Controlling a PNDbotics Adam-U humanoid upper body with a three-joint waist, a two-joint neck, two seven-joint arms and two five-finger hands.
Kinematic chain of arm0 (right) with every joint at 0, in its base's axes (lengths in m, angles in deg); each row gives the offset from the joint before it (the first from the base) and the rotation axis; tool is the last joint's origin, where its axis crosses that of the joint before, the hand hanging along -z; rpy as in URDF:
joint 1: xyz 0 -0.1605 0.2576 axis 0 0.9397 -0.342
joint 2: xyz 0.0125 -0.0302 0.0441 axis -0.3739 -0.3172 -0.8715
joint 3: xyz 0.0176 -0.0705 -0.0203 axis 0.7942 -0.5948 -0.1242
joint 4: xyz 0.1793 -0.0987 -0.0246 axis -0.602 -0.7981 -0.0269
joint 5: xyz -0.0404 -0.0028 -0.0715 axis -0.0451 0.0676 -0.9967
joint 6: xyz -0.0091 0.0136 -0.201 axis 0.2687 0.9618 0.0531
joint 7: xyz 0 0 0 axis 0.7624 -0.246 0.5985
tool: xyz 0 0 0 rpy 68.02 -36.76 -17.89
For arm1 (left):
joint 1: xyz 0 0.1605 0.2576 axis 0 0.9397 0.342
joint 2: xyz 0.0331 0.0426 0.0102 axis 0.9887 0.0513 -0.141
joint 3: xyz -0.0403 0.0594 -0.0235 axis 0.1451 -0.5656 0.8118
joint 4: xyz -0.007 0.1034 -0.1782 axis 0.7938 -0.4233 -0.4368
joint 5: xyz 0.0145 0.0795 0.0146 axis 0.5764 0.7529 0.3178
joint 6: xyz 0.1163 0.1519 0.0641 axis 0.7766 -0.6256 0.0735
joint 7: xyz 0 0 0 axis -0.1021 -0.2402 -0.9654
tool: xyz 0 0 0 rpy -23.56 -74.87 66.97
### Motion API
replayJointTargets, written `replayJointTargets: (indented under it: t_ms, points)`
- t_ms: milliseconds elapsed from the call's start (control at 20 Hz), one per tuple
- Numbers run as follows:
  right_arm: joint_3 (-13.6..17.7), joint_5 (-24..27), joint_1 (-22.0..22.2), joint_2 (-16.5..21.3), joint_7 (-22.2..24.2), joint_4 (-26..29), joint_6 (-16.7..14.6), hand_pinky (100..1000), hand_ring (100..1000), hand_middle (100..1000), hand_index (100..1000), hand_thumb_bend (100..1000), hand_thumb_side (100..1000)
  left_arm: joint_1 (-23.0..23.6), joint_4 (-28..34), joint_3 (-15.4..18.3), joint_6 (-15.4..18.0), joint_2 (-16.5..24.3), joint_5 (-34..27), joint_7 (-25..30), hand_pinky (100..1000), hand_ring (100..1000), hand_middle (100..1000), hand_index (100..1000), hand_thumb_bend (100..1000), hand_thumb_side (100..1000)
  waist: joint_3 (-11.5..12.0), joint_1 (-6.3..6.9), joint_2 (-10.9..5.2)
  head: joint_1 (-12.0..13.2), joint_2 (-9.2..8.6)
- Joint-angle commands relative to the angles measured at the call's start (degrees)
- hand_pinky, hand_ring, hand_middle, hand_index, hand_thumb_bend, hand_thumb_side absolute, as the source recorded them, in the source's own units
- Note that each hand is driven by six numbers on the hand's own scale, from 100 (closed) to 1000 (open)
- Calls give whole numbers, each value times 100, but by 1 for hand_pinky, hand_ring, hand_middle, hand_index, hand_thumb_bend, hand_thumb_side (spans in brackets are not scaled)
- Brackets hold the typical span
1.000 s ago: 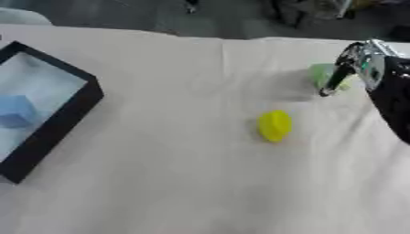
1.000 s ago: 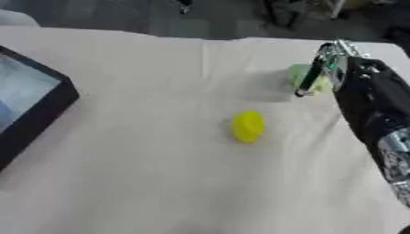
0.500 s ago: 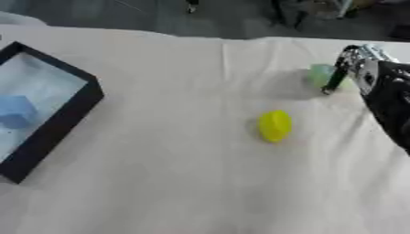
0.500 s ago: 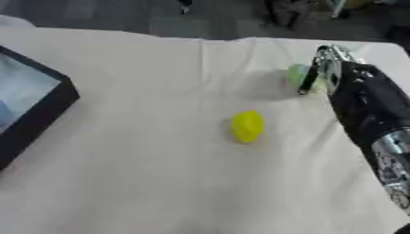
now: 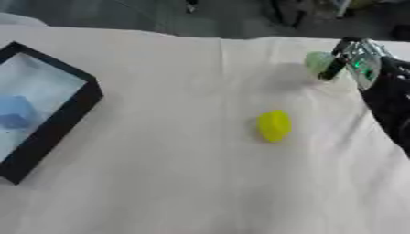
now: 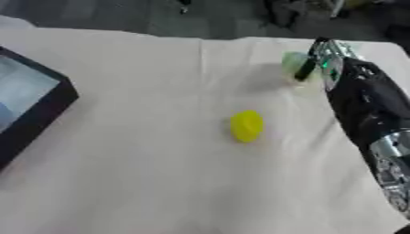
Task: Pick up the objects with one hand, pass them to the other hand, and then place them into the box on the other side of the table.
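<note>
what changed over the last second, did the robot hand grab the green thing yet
The right robot hand is still at the pale green object near the table's far right, and the two have shifted together; its fingers are against the object, but whether they have closed round it cannot be told. The yellow object at mid-table, the black box on the left and the blue object inside it have not moved.

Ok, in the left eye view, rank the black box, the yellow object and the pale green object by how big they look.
1. black box, largest.
2. yellow object.
3. pale green object, partly hidden by the right hand and farther away, so unsure.
</note>
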Motion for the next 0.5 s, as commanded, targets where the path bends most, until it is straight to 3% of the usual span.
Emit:
replayJointTargets:
  t_ms: [50, 300, 500]
  points:
    - [34, 96, -81, 219, -145, 342, 7, 834, 666, 495, 610, 114, 100, -87, 49, 67, 8, 110, 2, 23, 855, 1000, 999, 825, 158, 660, -4, 99, -137, 26, -5]
    - [37, 342, 74, 266, -237, 879, -148, 810, 635, 471, 599, 100, 100, -95, 51, 67, 6, 115, 8, 27, 854, 1000, 998, 824, 156, 659, -19, 95, -144, 105, -32]
    - [-43, 921, 344, 212, -265, 1456, -498, 787, 615, 462, 600, 100, 100, -114, 54, 64, 3, 112, 7, 34, 853, 1000, 998, 824, 156, 658, -27, 102, -137, 190, -79]
